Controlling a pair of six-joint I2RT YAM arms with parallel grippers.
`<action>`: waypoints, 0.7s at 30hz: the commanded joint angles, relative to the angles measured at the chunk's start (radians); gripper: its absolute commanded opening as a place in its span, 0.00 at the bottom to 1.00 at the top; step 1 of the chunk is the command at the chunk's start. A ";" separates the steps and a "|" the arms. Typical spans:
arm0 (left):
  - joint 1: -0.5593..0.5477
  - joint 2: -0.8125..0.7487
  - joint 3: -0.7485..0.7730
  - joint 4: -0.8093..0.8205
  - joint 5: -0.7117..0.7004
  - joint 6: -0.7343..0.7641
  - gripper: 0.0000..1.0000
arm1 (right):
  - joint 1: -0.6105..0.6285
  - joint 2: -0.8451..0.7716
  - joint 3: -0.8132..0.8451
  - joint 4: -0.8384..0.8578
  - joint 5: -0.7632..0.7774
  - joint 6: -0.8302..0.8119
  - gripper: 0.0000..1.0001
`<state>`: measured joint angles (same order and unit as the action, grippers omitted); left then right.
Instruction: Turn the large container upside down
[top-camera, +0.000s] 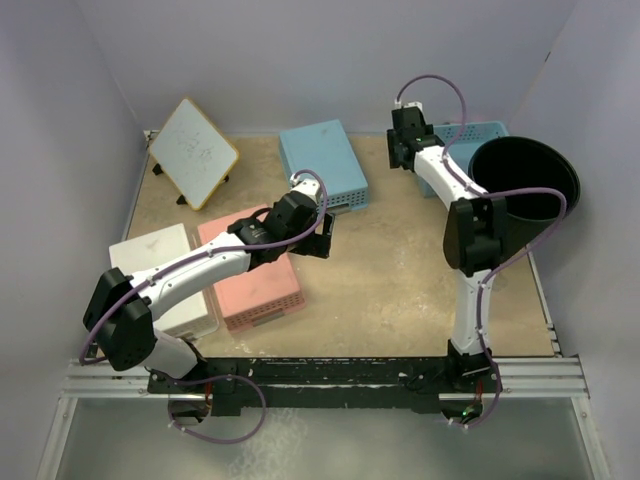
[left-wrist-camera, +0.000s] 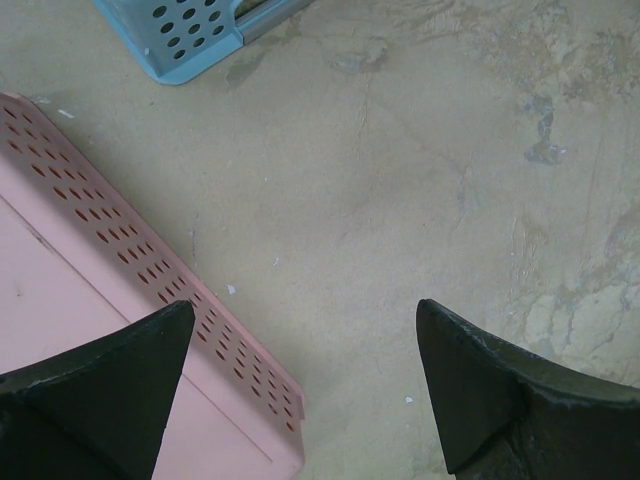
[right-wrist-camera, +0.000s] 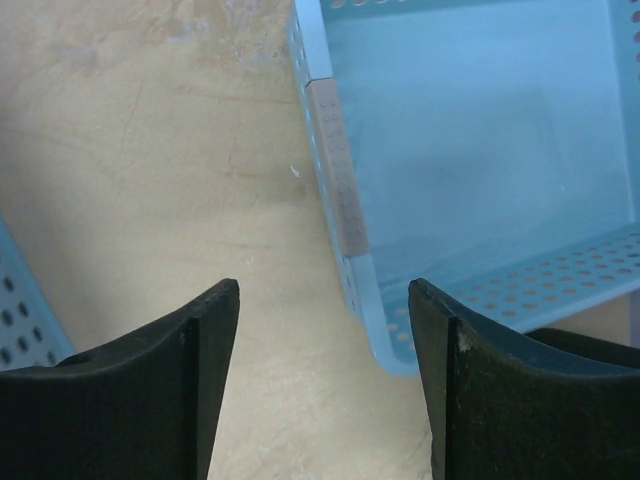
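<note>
soft, even overhead light fills the top view, a little dim, with no glare. only faint, blurred shadows lie on the sandy counter. the black bin loses all detail inside. the wrist views are brighter, sharp mid-frame and softer along the bottom edge.

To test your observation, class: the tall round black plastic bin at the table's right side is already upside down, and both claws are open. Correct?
Not quite. The tall round black plastic bin stands mouth up; the top external view looks into its hollow. The left claw and right claw are open, as stated.
</note>
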<state>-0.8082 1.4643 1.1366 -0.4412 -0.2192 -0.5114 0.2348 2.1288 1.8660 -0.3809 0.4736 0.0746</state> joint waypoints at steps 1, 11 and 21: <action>0.000 -0.012 0.022 0.016 -0.021 0.013 0.89 | -0.018 0.090 0.064 -0.021 0.053 -0.027 0.67; -0.005 0.000 0.020 0.001 -0.015 0.020 0.89 | -0.020 0.031 0.039 -0.036 -0.045 -0.033 0.09; -0.009 0.019 0.016 0.053 -0.038 0.017 0.89 | -0.018 -0.248 -0.038 -0.039 -0.370 0.029 0.00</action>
<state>-0.8131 1.4784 1.1370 -0.4500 -0.2321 -0.5114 0.2089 2.0621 1.8439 -0.4522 0.3069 0.0601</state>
